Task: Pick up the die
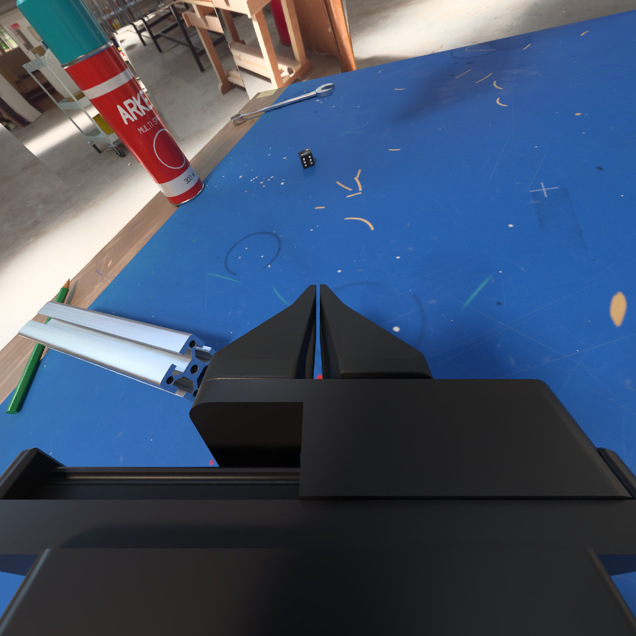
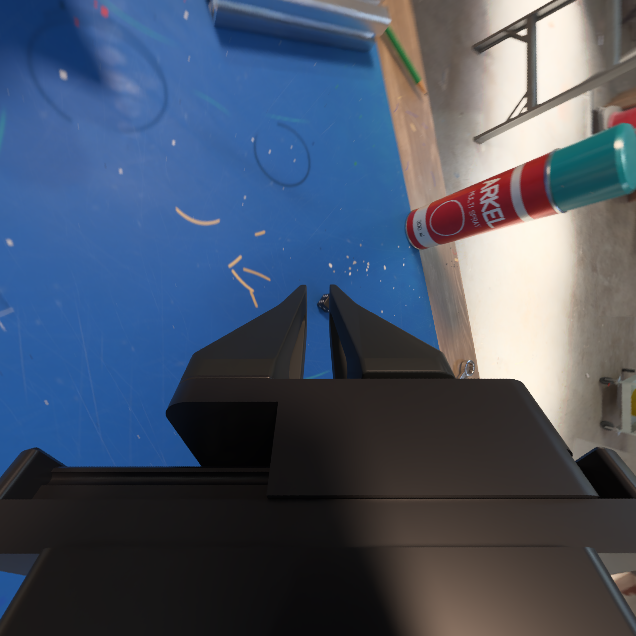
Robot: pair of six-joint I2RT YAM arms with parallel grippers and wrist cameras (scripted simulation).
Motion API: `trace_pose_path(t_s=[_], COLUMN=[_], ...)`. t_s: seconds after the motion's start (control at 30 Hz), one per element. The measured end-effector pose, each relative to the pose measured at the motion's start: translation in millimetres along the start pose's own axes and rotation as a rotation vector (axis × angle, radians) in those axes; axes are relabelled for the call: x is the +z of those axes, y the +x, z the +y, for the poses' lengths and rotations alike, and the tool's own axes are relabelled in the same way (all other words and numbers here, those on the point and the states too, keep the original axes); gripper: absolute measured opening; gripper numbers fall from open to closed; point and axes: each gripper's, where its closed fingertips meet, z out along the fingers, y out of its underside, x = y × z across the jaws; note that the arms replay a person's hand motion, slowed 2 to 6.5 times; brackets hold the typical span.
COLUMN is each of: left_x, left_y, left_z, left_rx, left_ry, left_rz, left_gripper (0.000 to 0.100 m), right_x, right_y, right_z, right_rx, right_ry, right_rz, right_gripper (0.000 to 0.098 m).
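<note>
The die (image 1: 306, 159) is small and black with white pips. It sits on the blue mat (image 1: 447, 241) far ahead of my left gripper (image 1: 317, 287), which is shut and empty, low over the mat. In the right wrist view the die (image 2: 322, 303) shows in the narrow gap between the fingertips of my right gripper (image 2: 318, 287), partly hidden by the right finger. That gripper is slightly open, and the die looks small and well below it. No gripper stands around the die in the left wrist view.
A red spray can with a teal cap (image 1: 137, 120) (image 2: 499, 203) stands at the mat's edge near the die. A wrench (image 1: 282, 101), an aluminium profile (image 1: 113, 344) (image 2: 292, 20) and a green pencil (image 1: 34, 351) (image 2: 404, 56) lie along the wooden table edge.
</note>
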Motion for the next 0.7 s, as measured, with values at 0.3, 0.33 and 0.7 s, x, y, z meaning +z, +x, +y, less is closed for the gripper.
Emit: trace_pose_path(t_s=[0.3, 0.33, 0.7], left_x=[-1.1, -1.2, -0.3], left_y=[3.4, 3.8, 10.2], left_z=[-1.0, -1.2, -1.4], left_rx=[-0.026, -0.028, -0.008], left_ry=[0.008, 0.009, 0.003], left_rz=[-0.002, -0.002, -0.002], left_gripper=[0.002, 0.002, 0.003], right_x=[45.3, 50.9, 95.9], right_y=[28.8, 29.5, 19.9], right_z=[33.0, 35.3, 55.6], right_rx=[-0.378, -0.407, -0.637], right_ry=[-0.217, -0.229, -0.356], right_rz=[-0.238, -0.264, -0.496], right_gripper=[0.0153, 0.0155, 0.0174])
